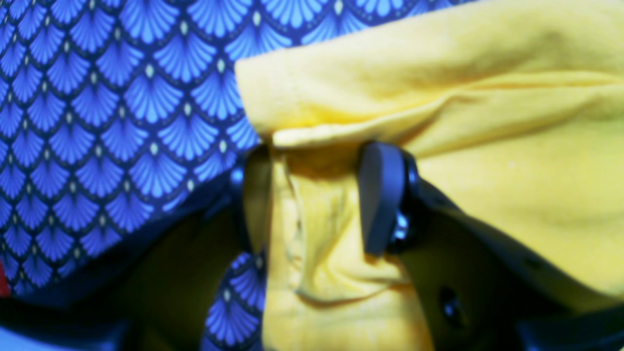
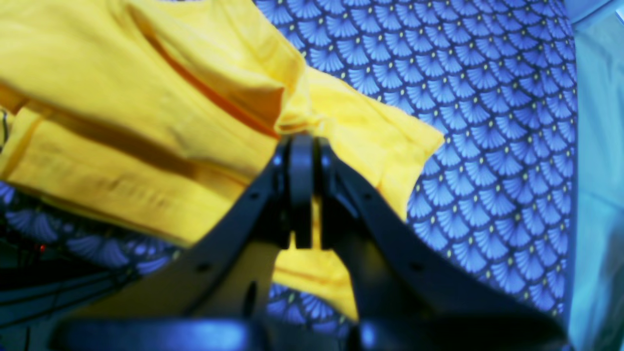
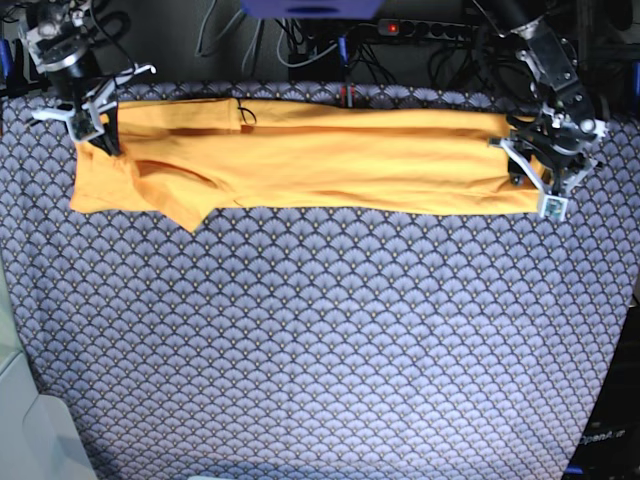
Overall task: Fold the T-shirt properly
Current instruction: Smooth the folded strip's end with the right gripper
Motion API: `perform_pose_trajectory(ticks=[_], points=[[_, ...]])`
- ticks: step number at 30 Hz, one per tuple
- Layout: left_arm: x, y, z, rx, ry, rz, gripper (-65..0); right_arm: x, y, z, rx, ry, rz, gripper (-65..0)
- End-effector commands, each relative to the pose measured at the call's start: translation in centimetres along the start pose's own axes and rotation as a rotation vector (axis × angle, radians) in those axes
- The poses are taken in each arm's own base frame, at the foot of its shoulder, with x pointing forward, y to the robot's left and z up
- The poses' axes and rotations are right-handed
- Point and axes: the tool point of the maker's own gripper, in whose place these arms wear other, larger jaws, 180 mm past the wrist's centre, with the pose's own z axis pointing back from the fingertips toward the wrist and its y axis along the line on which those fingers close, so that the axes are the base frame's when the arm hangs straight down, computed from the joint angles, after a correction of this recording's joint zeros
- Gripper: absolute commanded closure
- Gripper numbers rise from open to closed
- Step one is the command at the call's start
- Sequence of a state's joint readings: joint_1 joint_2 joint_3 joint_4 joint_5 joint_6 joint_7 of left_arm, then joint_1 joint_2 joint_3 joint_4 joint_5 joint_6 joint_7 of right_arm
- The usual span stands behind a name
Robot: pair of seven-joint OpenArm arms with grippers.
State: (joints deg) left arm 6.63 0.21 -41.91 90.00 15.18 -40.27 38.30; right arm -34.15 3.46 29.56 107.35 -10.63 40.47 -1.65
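The yellow-orange T-shirt (image 3: 330, 160) lies in a long band along the far side of the table, with a sleeve flap at its left end. My right gripper (image 3: 95, 125) is at that left end. In the right wrist view its fingers (image 2: 302, 141) are pressed together on an edge of the T-shirt (image 2: 122, 97). My left gripper (image 3: 535, 175) is at the band's right end. In the left wrist view its jaws (image 1: 319, 151) stand partly open, with a bunched fold of the T-shirt (image 1: 487, 97) between and over them.
A blue fan-patterned cloth (image 3: 320, 340) covers the table in front of the shirt. Cables and a power strip (image 3: 430, 27) run behind the far edge. A pale surface (image 3: 20, 420) borders the table at the lower left.
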Motion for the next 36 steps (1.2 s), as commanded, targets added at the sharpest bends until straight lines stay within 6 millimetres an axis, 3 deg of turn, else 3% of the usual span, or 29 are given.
perform_pose_trajectory(ticks=[1, 10, 13, 24, 32, 36], points=[[0.7, 0.7, 0.2, 0.022, -0.012, -0.01, -28.4, 0.5, -0.4, 0.6, -0.011, -0.032, 0.0, 0.0], [0.4, 0.7, 0.3, 0.022, -0.007, -0.011, -28.4, -3.0, 0.5, 0.7, 0.018, 0.0, -0.068, -0.3], [0.3, 0.7, 0.3, 0.022, -0.006, -0.012, -28.4, -3.9, -0.4, 1.0, -0.003, 0.02, -0.072, -0.3], [0.4, 0.7, 0.3, 0.021, -0.008, -0.011, -28.4, -4.6, -6.6, 0.1, -0.155, 0.011, -0.095, -0.3], [0.4, 0.7, 0.3, 0.021, -0.011, -0.011, -28.4, -4.7, -6.4, 0.0, -0.159, 0.008, -0.11, -0.3], [0.4, 0.7, 0.3, 0.021, -0.012, -0.011, -28.4, -3.6, -6.8, -0.8, -0.172, -0.022, -0.113, -0.3]])
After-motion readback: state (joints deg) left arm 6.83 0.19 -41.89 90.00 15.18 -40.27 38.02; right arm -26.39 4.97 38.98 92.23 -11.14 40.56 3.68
